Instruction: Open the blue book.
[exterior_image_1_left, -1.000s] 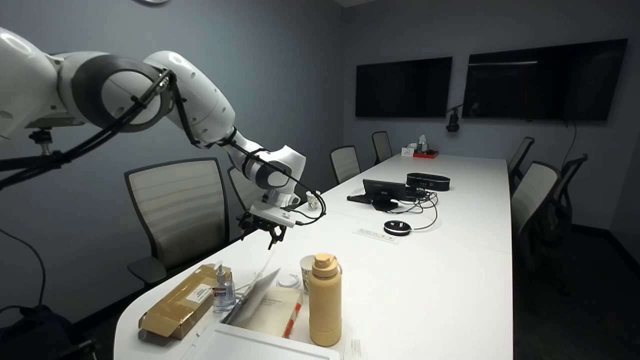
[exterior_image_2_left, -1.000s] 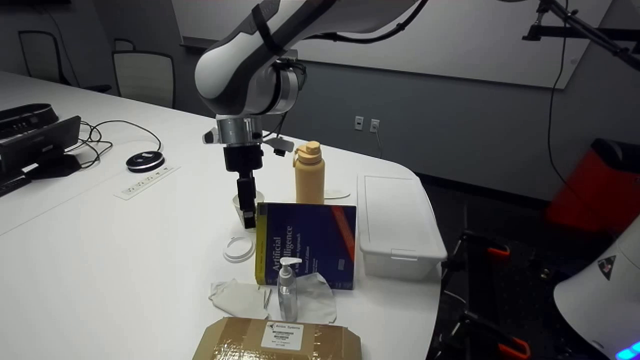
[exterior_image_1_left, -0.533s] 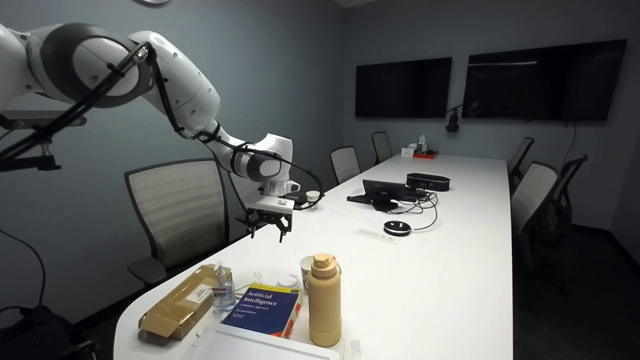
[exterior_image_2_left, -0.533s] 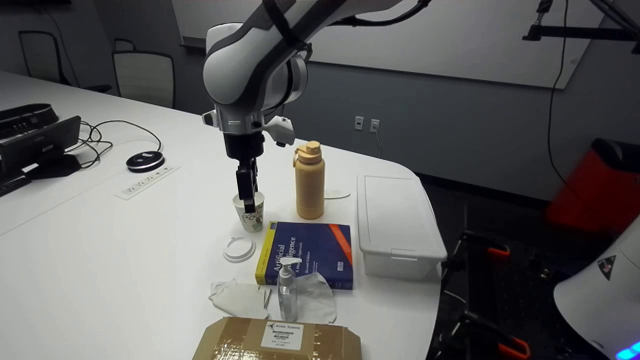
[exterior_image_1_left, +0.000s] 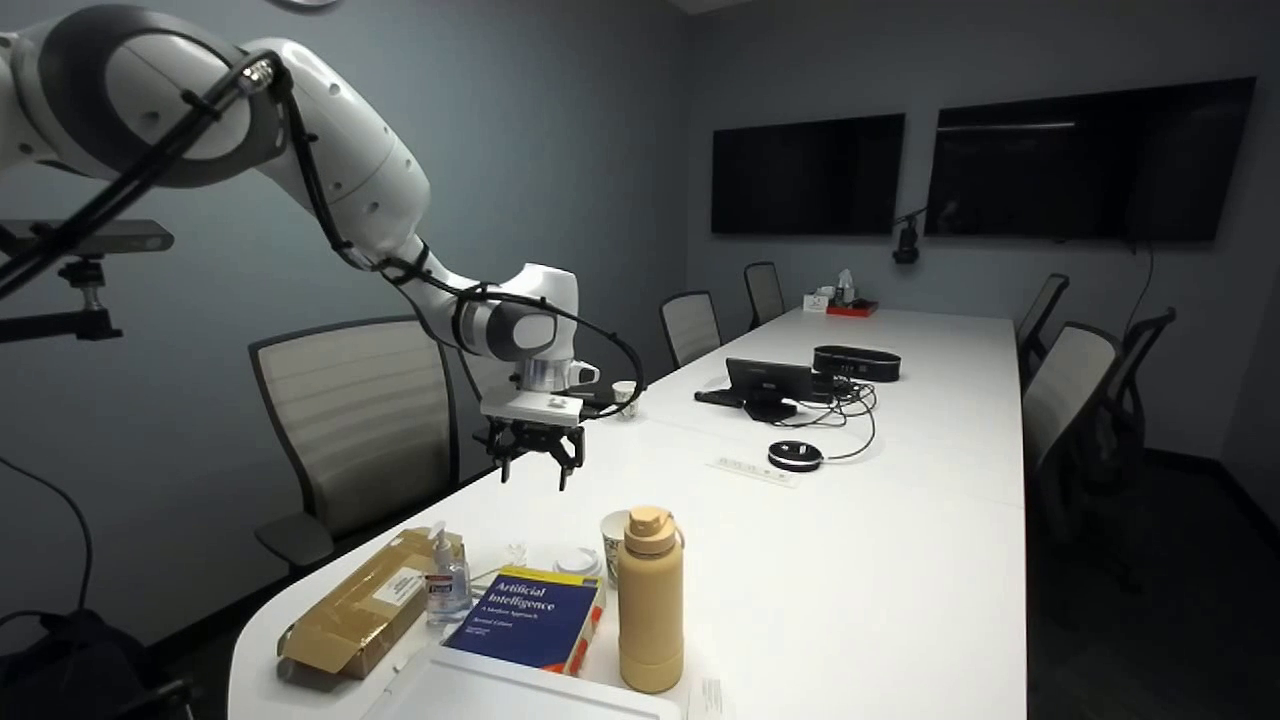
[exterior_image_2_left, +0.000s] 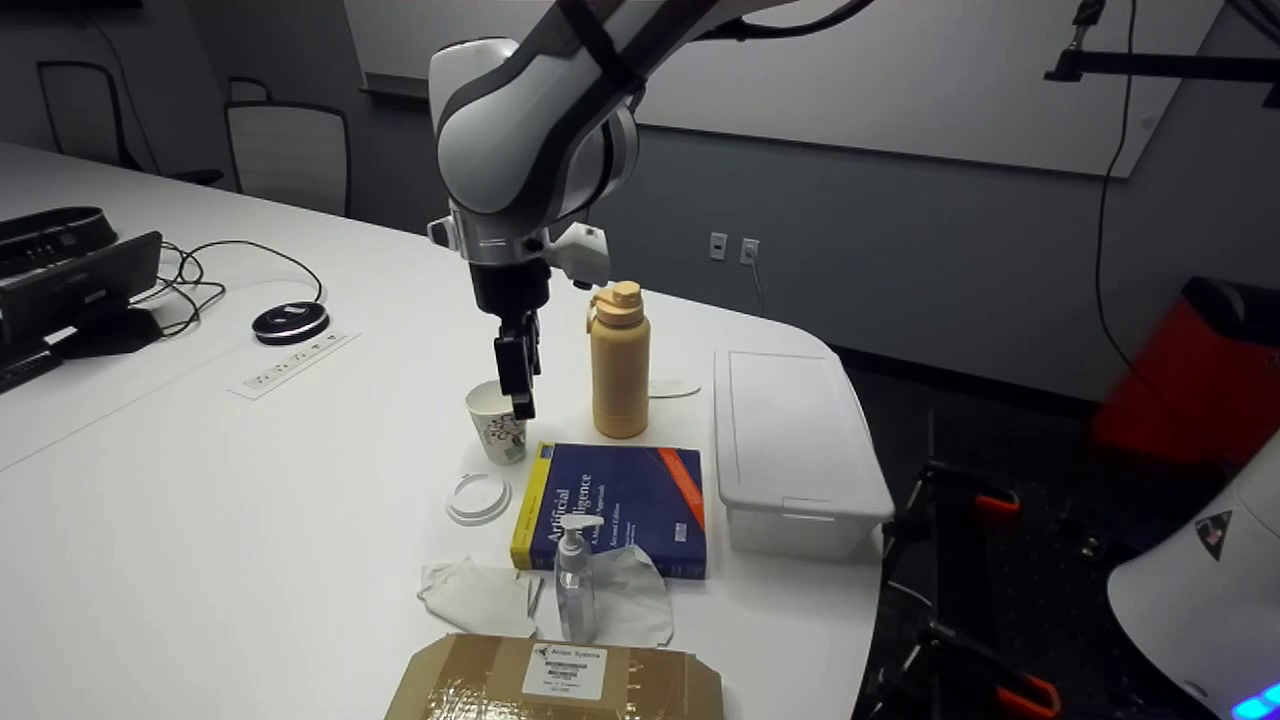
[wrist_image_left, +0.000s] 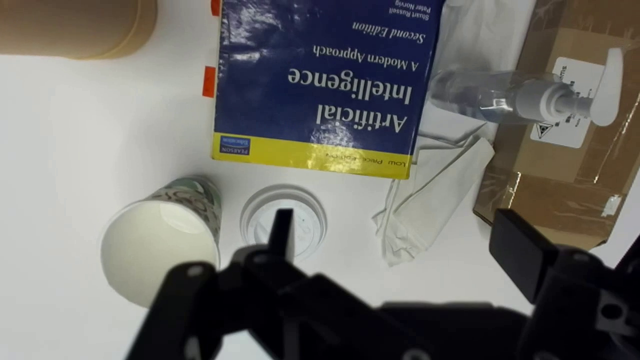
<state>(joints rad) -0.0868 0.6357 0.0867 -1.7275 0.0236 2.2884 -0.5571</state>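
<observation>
Book (wrist_image_left: 325, 85), blue and closed, lies flat on the white worktop (wrist_image_left: 70, 165), in the upper middle of the wrist view, cut off by its top edge. The jaws stand wide apart at the bottom of that frame, holding nothing, so the book lies up and a little left from them, its yellow short end nearest. Its long axis runs roughly up and down there, crosswise to the line between the fingertips (wrist_image_left: 522, 252). Orange tabs (wrist_image_left: 209, 81) stick out left, so I judge that long side the one to lift; the jaws should go up the frame and left, minding the tan bottle (wrist_image_left: 75, 27) near that side
</observation>
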